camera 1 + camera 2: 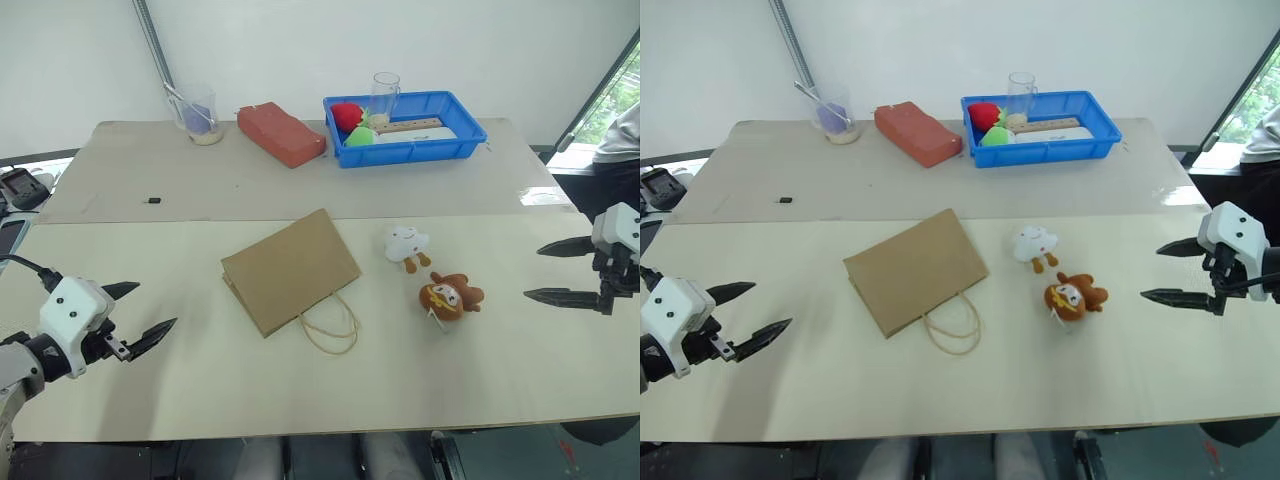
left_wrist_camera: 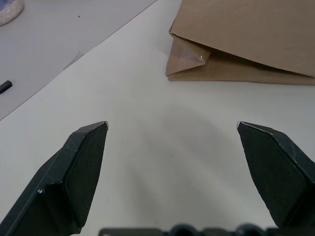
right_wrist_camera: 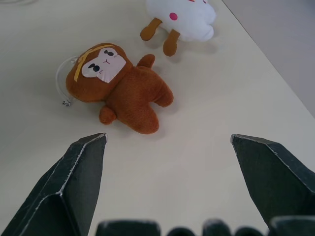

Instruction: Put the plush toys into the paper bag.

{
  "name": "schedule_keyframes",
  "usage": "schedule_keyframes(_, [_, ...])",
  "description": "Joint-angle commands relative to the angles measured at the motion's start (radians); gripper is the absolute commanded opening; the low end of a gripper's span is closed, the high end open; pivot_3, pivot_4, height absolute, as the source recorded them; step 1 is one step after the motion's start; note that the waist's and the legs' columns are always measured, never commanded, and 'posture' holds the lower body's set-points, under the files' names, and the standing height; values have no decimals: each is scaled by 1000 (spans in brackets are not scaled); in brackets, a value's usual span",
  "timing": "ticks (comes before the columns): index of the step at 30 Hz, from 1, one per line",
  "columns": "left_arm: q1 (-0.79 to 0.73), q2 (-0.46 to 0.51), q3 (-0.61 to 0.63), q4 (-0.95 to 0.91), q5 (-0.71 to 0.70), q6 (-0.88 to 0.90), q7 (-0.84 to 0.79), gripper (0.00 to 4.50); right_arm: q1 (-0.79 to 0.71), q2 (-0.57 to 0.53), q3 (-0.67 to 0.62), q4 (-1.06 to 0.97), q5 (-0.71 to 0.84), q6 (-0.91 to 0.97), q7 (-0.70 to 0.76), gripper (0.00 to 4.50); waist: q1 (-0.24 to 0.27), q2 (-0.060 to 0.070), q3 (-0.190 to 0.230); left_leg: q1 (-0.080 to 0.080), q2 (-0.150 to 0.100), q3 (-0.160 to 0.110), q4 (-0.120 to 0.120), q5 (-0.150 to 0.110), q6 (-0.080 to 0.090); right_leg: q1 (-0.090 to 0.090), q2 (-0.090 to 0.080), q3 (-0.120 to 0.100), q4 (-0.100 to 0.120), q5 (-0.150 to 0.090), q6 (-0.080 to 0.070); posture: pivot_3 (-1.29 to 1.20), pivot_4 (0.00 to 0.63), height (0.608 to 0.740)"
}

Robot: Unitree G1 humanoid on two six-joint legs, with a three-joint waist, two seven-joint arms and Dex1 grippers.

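Two plush toys, one white [image 1: 406, 243] and one brown [image 1: 449, 296], one paper bag [image 1: 290, 271], one blue tray [image 1: 404, 127], one reddish block [image 1: 281, 134], two clear cups [image 1: 197, 112] [image 1: 385, 92], two grippers [image 1: 130, 312] [image 1: 562, 270]

Soft, even light is filling the room, with daylight coming in at a window [image 1: 622, 75] on the right and leaving a pale glare patch on the table [image 1: 545, 195] beside it. The brown plush toy [image 3: 120, 88] is casting only a faint shadow, while the near fingertips [image 2: 81, 162] are looking slightly soft in the wrist views
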Motion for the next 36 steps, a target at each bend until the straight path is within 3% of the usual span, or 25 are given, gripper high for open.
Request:
schedule_keyframes(1, [-26, 27, 11, -18, -15, -17, -22, 4489, 3, -13, -30, -20, 12, -1, 3, 4500, 1, 0, 0, 0, 0, 0, 0, 0, 0, 0, 0, 0, 0, 0, 0, 0, 150, 740])
schedule_keyframes(9, [-92, 69, -78, -99, -73, 46, -74, 4489, 50, -15, -67, -83, 38, 32, -14, 4500, 1, 0, 0, 0, 0, 0, 0, 0, 0, 0, 0, 0, 0, 0, 0, 0, 150, 740])
schedule_keyframes(13, [-169, 87, -192, -151, -105, 87, -94, 4489, 108, -4, -116, -223, 99, 124, -38, 4500, 2, 0, 0, -1, 0, 0, 0, 0, 0, 0, 0, 0, 1, 0, 0, 0, 150, 740])
schedule_keyframes(16, [-309, 75, -382, -131, -91, 83, -137, 4489, 137, 27, -151, -426, 218, 291, -97, 4500, 2, 0, 0, 0, 0, -1, 1, 0, 0, 1, 0, 0, 1, 0, 0, 0, 150, 740])
schedule_keyframes(19, [-394, 61, -483, -92, -65, 58, -163, 4489, 171, 41, -181, -556, 276, 386, -138, 4500, 1, 0, 0, -1, 0, -2, 1, 0, 0, 1, 2, 0, 2, 0, 0, 0, 150, 740])
schedule_keyframes(27, [-636, -117, -813, 91, 115, -96, -203, 4489, 358, 57, -298, -840, 381, 531, -183, 4500, 30, -1, 0, -4, -2, -3, 2, 0, 0, 0, 1, 0, -1, 1, 2, 0, 150, 740])
schedule_keyframes(36, [-702, -282, -917, 307, 261, -279, -150, 4489, 413, 77, -301, -900, 406, 557, -223, 4500, 30, -1, 0, -4, -2, -4, 3, 0, 0, 1, 1, 0, -1, 1, 3, 0, 150, 740])
